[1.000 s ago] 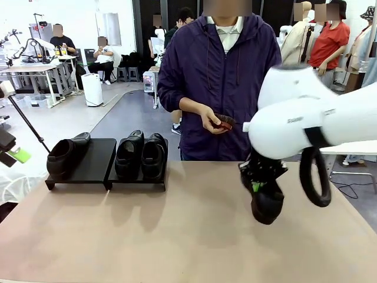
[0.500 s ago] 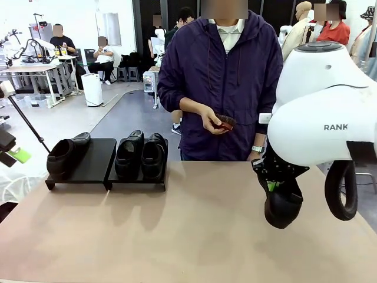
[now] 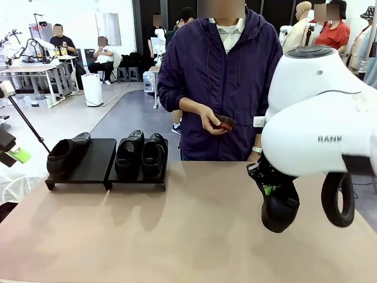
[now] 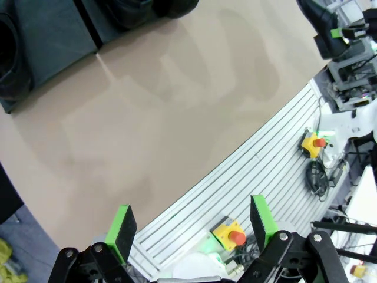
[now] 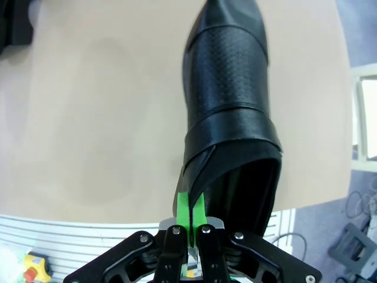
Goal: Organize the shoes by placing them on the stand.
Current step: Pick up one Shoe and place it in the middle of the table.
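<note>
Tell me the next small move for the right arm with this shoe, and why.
Probably carry the shoe left toward the stand. The right gripper is shut on the shoe's collar edge, and it hangs toe-down above the table. Three shoes already sit on the stand, leaving one bare spot on its left platform beside the single shoe.

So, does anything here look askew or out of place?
No: on the low matte black stand, the leftmost glossy black leather shoe sits upright, and the other two shoes sit upright, side by side.
</note>
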Tool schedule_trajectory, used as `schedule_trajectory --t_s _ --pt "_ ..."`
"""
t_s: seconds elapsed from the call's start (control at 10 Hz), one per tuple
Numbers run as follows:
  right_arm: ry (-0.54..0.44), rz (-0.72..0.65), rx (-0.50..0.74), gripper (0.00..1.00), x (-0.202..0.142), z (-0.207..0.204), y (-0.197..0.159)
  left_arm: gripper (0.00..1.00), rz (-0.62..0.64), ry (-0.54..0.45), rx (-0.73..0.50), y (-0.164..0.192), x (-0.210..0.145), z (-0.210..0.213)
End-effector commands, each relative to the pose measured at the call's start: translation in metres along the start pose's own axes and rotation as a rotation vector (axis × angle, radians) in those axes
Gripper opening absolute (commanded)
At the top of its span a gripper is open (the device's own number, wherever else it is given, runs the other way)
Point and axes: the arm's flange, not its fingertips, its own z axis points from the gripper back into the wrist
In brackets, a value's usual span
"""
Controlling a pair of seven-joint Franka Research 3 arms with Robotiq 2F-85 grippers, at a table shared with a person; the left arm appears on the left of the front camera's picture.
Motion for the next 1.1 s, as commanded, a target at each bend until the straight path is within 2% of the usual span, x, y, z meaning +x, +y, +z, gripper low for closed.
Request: schedule_trajectory --t_s 0.0,0.2,0.4,0.8,1.0 --pt "-0.102 -0.023 -0.076 0.0 -0.053 0.007 0.036 1.0 -0.015 0.006 -0.001 0.002 -0.002 0.002" --pt "-0.154 -0.005 -0.093 0.0 -0.087 0.01 0.068 1.0 -0.015 0.006 -0.001 0.002 -0.002 0.002" --pt "-0.178 0.069 -0.08 0.0 -0.104 -0.001 0.115 1.0 -0.015 0.006 -0.001 0.002 -0.002 0.002" --pt "-0.165 0.215 -0.028 0.0 -0.081 -0.037 0.205 1.0 -0.015 0.006 -0.001 0.002 -0.002 0.002" --pt "-0.125 0.283 -0.036 0.0 -0.067 -0.053 0.242 1.0 -0.015 0.006 -0.001 0.002 -0.002 0.002"
